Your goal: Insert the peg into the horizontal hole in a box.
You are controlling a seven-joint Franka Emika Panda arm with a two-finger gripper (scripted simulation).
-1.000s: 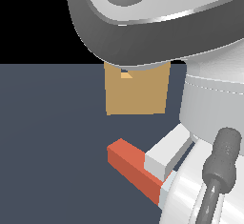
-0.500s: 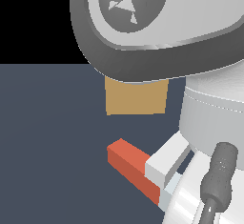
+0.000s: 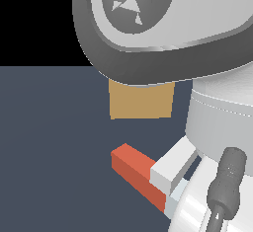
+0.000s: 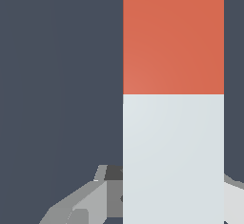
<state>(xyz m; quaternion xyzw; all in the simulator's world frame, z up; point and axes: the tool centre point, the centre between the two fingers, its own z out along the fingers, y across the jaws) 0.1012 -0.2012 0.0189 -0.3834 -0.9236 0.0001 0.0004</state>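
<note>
Arm housing has sunk lower across the exterior view over the last second, now covering the top of the tan box (image 3: 141, 101) and its hole, which showed a second ago. Nearer the camera, the peg (image 3: 143, 173) lies on the dark floor, red half leftward, unmoved. The gripper (image 4: 167, 194) straddles its white half, fingers (image 4: 86, 201) apparently clamped, so lifting looks imminent.

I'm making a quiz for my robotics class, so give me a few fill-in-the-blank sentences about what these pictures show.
1. The peg is red-orange on one half and ____ on the other.
2. In the wrist view, the gripper sits at the peg's ____ half.
3. The box is ____ in colour.
4. In the exterior view, the box's top is hidden by the robot's ____.

Missing words: white; white; tan; arm
</note>
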